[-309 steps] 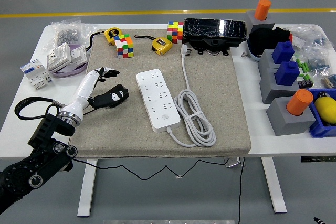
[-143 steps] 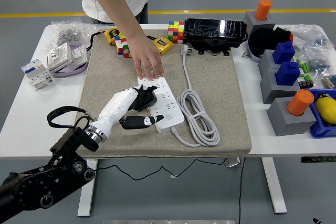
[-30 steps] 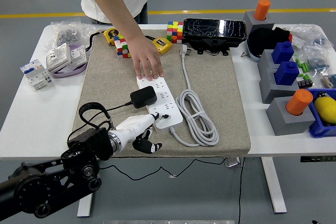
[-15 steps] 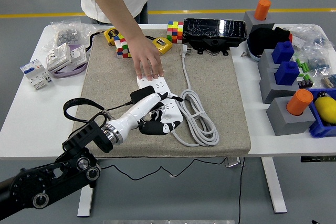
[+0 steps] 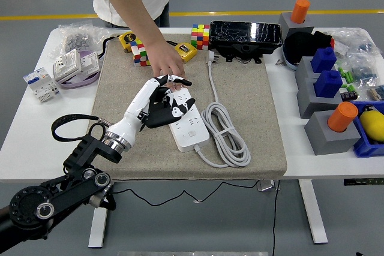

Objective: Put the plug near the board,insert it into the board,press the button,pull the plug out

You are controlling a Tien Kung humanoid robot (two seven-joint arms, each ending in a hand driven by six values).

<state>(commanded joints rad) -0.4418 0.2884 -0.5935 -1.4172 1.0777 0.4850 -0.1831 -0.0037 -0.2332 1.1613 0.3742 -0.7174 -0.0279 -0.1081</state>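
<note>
head view | left hand point(image 5: 161, 97) now curled around plug point(image 5: 161, 114) | moved up board point(image 5: 186, 118)

Your left hand point(image 5: 157, 97) reaches forward from the lower left, fingers point(image 5: 174, 80) curled downward; the person's hand point(image 5: 168, 64) presses flat just beyond it.

The power strip point(image 5: 187, 119) lies on the mat point(image 5: 252, 118), its coiled cable point(image 5: 225, 133) right, the left hand point(image 5: 161, 97) over it.

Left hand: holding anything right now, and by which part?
The robot's left hand grips the black plug adapter by its body, over the white power strip whose far end a person's hand steadies.
</note>
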